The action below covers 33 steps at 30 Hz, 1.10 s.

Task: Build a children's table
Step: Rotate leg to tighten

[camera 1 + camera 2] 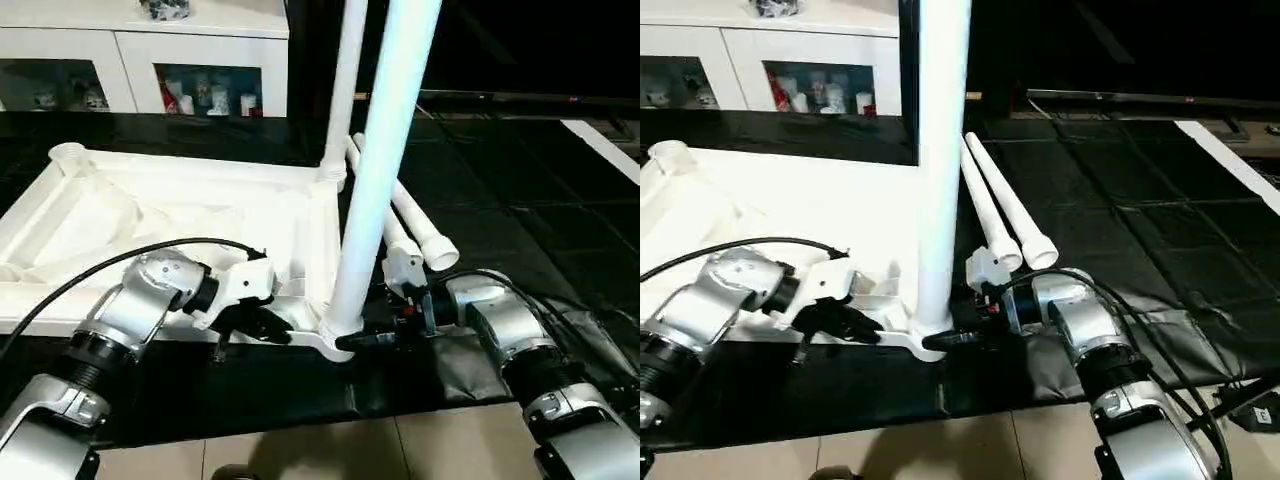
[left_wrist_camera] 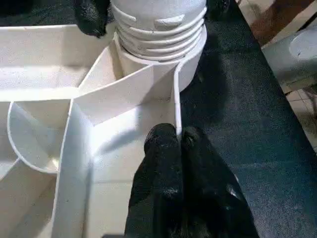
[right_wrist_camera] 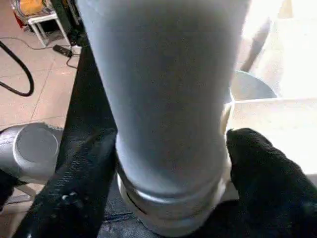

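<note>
My right claw (image 1: pixel 372 340), half-closed, straddled the upright white plastic leg (image 1: pixel 375 190) at nine o'clock; left claw (image 2: pixel 177 141) pinched shut on the white ribbed tabletop's rim (image 2: pixel 175 106).

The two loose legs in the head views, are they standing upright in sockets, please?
No, the two loose legs lie flat side by side on the dark mat, beside the upside-down table top.

Smooth glossy white plastic table top (image 1: pixel 200 215), threaded plastic leg (image 1: pixel 385 150), matt black mat (image 1: pixel 520 210)
</note>
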Motion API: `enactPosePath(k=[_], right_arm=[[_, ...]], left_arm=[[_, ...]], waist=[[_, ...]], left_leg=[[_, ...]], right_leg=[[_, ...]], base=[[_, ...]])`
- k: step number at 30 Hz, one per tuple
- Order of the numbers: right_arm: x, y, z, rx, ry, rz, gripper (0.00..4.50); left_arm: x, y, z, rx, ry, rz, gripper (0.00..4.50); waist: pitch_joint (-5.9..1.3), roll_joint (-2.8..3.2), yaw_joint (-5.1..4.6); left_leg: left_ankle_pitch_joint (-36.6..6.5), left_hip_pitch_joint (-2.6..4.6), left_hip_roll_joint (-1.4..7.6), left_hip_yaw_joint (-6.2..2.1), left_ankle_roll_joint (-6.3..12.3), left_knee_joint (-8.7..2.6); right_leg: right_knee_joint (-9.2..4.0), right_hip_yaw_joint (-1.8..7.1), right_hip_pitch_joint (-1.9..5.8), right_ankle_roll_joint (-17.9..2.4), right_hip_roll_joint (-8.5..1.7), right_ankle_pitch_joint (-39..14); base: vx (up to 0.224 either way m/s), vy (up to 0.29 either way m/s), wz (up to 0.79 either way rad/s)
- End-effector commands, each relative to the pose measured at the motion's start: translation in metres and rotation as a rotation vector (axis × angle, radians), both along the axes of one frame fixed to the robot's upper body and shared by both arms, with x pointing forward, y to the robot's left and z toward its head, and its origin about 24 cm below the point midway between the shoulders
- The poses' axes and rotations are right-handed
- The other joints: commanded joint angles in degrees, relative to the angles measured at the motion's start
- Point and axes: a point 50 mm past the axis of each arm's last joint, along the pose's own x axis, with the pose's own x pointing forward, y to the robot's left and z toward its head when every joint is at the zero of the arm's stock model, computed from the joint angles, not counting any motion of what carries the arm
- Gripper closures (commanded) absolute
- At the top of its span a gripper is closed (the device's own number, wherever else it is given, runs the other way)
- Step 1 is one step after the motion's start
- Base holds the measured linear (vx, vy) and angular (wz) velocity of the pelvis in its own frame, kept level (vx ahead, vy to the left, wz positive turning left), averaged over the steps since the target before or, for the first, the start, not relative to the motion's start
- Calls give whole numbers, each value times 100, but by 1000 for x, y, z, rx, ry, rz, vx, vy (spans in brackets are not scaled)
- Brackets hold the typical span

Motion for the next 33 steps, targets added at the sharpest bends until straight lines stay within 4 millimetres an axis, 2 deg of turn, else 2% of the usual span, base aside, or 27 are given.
enactPosePath(k=[1,8,14,17,18,19,20,21,22,24,25,27,29,33], right_arm=[[-2,-1,1,4,1,13,122],[-3,0,0,17,8,16,170],[-6,4,-3,69,54,-19,175],[-4,11,-11,85,76,-151,176],[-2,17,-14,105,86,-218,176],[-2,17,-14,105,86,-218,176],[1,23,-17,108,88,-289,176],[3,27,-19,109,86,-335,176],[8,38,-22,109,93,-438,176],[13,49,-25,104,109,-534,176],[14,53,-26,101,117,-569,176],[18,67,-27,88,131,-666,176],[21,77,-27,74,149,-743,176],[23,89,-24,66,132,-753,176]], left_arm=[[0,-11,4,6,-18,-82,450],[1,-7,3,11,-18,-80,450],[5,-4,3,-19,-33,5,450],[17,-3,3,-50,-83,187,450],[23,-5,5,-93,-98,290,450],[23,-5,5,-93,-98,290,450],[26,-7,6,-121,-98,363,450],[28,-9,7,-135,-99,404,450],[31,-13,9,-161,-91,490,450],[32,-19,11,-189,-75,561,450],[32,-21,12,-198,-67,588,450],[33,-31,15,-220,-74,642,450],[33,-42,19,-244,-74,685,450],[27,-58,22,-238,-74,663,450]], waist=[[-393,92,-40],[-396,91,-36],[-398,93,-28],[-381,95,-39],[-373,78,-58],[-363,82,-75],[-370,66,-79],[-355,85,-106],[-369,64,-149],[-368,62,-267],[-369,91,-278],[-372,68,-357],[-386,56,-378],[-406,57,-393]], left_leg=[[-1293,72,135,0,78,-369],[-1272,64,141,-6,64,-371],[-1234,60,140,-4,73,-369],[-1349,84,140,-5,-2,-379],[-1426,76,125,-21,-45,-386],[-1487,80,118,-28,-74,-392],[-1489,78,116,-31,-73,-390],[-1500,84,123,-33,-120,-403],[-1483,56,117,-50,-145,-407],[-1458,24,109,-66,-204,-414],[-1425,20,100,-68,-199,-413],[-1327,10,96,-54,-148,-400],[-1210,17,76,-40,-96,-377],[-896,11,76,-11,72,-367]], right_leg=[[-494,356,285,-874,-486,-1526],[-486,354,293,-879,-493,-1510],[-473,356,297,-901,-483,-1384],[-501,354,268,-878,-497,-1593],[-516,346,281,-819,-509,-1852],[-551,340,278,-742,-517,-2091],[-563,338,287,-700,-523,-2167],[-559,345,259,-695,-521,-2215],[-550,332,300,-671,-535,-2246],[-534,324,315,-705,-530,-2209],[-538,323,315,-709,-528,-2184],[-529,338,314,-761,-517,-2003],[-534,343,313,-797,-506,-1856],[-450,358,325,-946,-460,-1004]], base=[[0,0,0],[0,0,0],[0,0,0],[0,0,0],[0,0,0],[0,0,0],[0,0,0],[0,0,0],[0,0,0],[0,0,0],[0,0,0],[0,0,0],[0,0,0],[0,0,0]])
